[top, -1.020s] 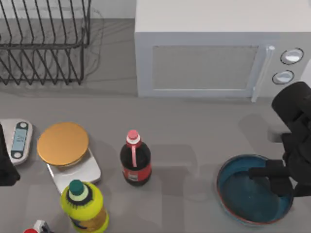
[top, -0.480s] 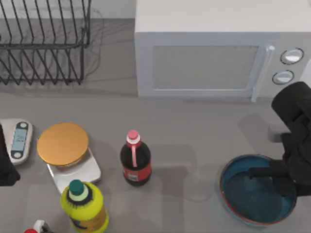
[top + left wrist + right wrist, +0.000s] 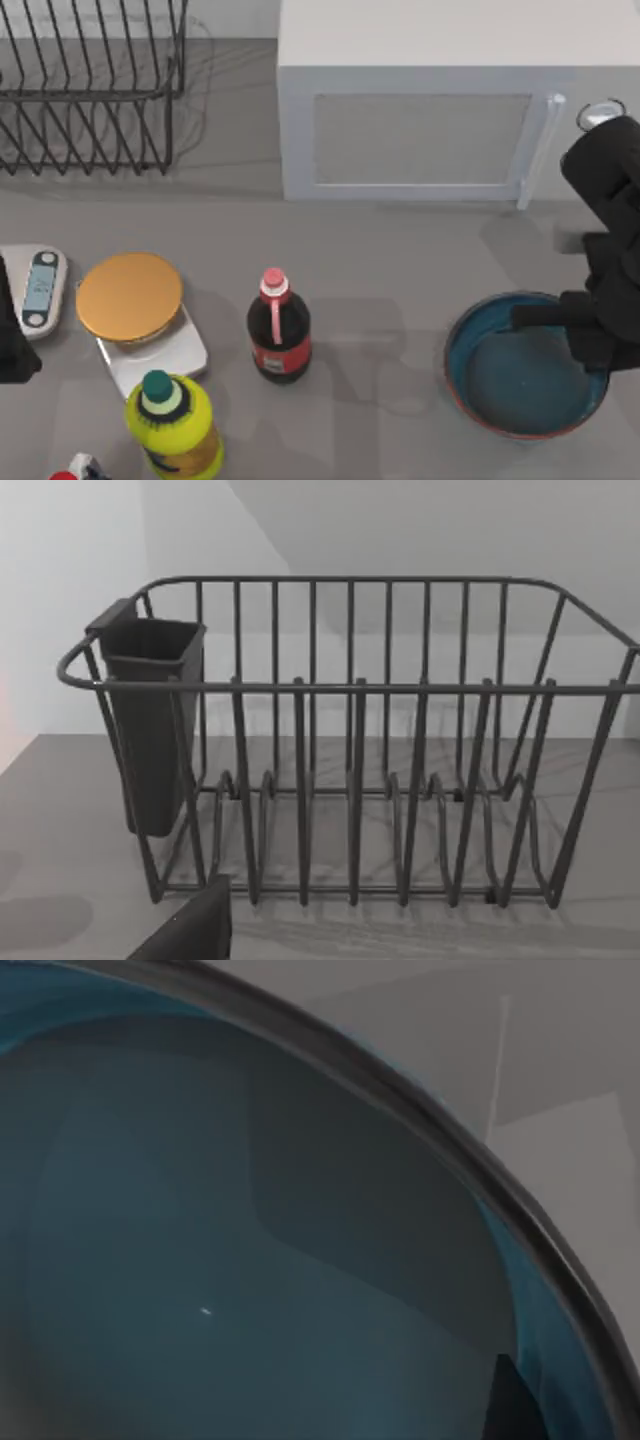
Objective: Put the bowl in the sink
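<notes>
At the table's right, right gripper (image 3: pixel 560 325) pinches the bowl (image 3: pixel 520 385) by its rim.

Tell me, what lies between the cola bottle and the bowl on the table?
Nothing: in the top view, bare grey table runs from the cola bottle to the bowl.

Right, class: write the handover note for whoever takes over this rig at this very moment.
Right gripper: at the bowl's right rim, at the table's right front; it holds the bowl.
Left arm: parked at the table's left edge.
Rack: back left, beside the microwave.
Done: the right arm has reached the bowl.
Left: carry the bowl over and set it down; no sink is visible.
</notes>
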Available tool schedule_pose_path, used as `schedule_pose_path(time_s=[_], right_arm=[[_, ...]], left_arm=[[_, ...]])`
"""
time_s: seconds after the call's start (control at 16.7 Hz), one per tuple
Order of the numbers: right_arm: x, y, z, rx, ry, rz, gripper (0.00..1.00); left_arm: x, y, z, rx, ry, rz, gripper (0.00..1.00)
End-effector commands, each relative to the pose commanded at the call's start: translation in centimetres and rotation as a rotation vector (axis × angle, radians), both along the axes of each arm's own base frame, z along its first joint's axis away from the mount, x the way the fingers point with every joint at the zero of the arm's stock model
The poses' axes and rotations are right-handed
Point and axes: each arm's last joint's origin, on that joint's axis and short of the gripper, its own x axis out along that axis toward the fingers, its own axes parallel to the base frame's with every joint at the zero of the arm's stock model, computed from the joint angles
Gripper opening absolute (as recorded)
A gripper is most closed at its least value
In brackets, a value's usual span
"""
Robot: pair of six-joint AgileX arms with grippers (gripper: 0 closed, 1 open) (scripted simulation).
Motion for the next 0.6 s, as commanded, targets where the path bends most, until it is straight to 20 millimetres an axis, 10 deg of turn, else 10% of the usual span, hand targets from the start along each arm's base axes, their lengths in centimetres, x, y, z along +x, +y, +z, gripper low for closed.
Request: schedule_pose_path(time_s=[0.6], right_arm=[[-1.2, -0.5, 10.9, -0.002, 0.007, 0.003, 0.0]], left_arm=[[0.0, 0.0, 0.0, 0.0, 0.0, 0.0, 1.0]])
